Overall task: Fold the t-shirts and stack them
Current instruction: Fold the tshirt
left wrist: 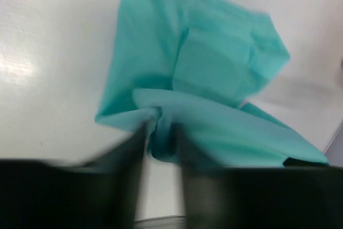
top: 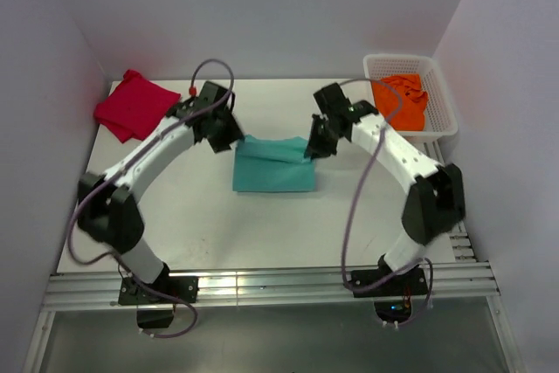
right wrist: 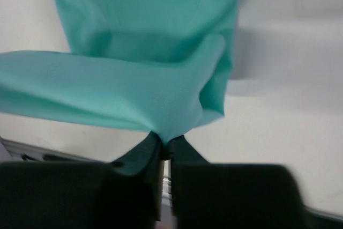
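We have the teal t-shirt point(top: 273, 172) mid-bench, part-folded, with the left jaws opening and the right jaws pinched shut on a far corner of it; we judge it light, limp, grippy cloth, best held at corners or hems, taut between arms.

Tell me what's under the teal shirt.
White table shows all around the teal shirt, whose far edge only the right fingers pinch. Nothing beneath the cloth itself can be seen: it is covered.
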### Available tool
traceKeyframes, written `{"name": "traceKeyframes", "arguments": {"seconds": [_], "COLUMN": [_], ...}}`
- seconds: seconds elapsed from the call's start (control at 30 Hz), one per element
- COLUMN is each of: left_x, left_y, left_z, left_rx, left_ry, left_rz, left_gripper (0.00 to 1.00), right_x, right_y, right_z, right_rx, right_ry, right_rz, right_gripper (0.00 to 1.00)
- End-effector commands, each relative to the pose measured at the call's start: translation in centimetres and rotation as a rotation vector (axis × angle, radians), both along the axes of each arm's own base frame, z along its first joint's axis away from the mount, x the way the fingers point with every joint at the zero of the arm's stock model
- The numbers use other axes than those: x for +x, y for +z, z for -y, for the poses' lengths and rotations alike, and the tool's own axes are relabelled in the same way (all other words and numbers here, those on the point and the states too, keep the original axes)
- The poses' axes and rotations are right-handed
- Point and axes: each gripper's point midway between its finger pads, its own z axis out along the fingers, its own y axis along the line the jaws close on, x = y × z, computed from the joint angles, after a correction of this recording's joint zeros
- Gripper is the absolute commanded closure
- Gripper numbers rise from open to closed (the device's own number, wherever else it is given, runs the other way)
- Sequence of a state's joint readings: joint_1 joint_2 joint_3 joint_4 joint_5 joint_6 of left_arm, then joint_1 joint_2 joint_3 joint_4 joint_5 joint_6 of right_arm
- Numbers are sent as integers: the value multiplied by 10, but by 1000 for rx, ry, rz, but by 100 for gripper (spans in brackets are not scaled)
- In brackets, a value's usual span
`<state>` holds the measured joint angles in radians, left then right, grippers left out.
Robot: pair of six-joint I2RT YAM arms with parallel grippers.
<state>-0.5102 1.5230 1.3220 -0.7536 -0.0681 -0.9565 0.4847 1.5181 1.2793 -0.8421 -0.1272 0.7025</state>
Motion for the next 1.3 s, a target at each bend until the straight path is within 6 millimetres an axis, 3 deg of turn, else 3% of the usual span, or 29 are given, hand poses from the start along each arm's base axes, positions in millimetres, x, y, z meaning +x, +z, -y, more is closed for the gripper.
{"name": "traceKeyframes", "arguments": {"seconds": [0.0,0.03,0.07,0.1,0.13,0.17,0.2,0.23,0.27,0.3,0.33,0.37,0.4,0.43,0.47,0.5,0.53,0.57,0.6,0.63,0.67,0.7,0.8,0.97,1.17,1.27], "left_x": [97,117,138,157,167,173,180,184,184,179,174,162,142,135,133,110,102,99,81,76,75,65,58,60,70,74], "left_y": [21,22,-18,10,4,0,-19,-5,-6,20,-4,26,-5,-4,0,-9,-13,3,-24,-27,-29,-44,-62,-91,-116,-129], "left_z": [-8,-8,-5,-3,0,0,3,4,5,3,1,-1,-11,-14,-15,-21,-21,-13,-15,-13,-11,-10,-6,3,10,15], "left_rx": [69,79,134,132,126,126,132,118,110,86,80,33,47,41,30,28,20,-41,-40,-54,-69,-77,-95,-113,-120,-138], "left_ry": [14,7,-13,-5,-16,-17,-23,-22,-17,-12,-2,9,16,22,25,12,-10,-44,-66,-92,-106,-123,-163,-216,-239,-238], "left_rz": [121,126,50,71,45,18,-23,4,11,64,54,112,51,65,98,81,91,163,113,123,140,109,101,79,75,58], "left_gripper": [32,1,1,1,1,0,1,1,1,1,0,1,0,1,0,1,1,1,0,0,0,1,1,0,1,2], "right_x": [74,89,124,129,147,151,150,144,138,140,120,110,104,82,71,64,42,33,26,8,0,-10,-39,-69,-88,-99], "right_y": [-4,-7,-7,-10,5,-4,-1,-7,7,11,-10,4,0,-21,-13,-17,-36,-26,-28,-42,-34,-36,-36,-12,14,16], "right_z": [25,29,29,33,32,35,42,43,45,42,46,47,47,52,52,53,58,59,60,66,69,71,81,95,112,120], "right_rx": [-121,-153,-154,-171,-159,-166,-162,-156,-133,-109,-116,-88,-79,-89,-64,-55,-67,-45,-41,-58,-49,-52,-60,-71,-116,-139], "right_ry": [-6,-15,-25,-3,-13,-19,-40,-45,-49,-49,-45,-50,-47,-47,-43,-45,-47,-46,-46,-47,-53,-52,-61,-75,-98,-112], "right_rz": [29,18,28,-3,31,-4,-21,-42,-9,35,-17,19,33,-25,-3,0,-49,-16,-8,-44,-16,-29,-39,-2,54,45], "right_gripper": [65,32,0,0,0,0,0,0,0,0,0,0,0,0,0,0,0,0,0,0,0,0,0,0,0,0]}}
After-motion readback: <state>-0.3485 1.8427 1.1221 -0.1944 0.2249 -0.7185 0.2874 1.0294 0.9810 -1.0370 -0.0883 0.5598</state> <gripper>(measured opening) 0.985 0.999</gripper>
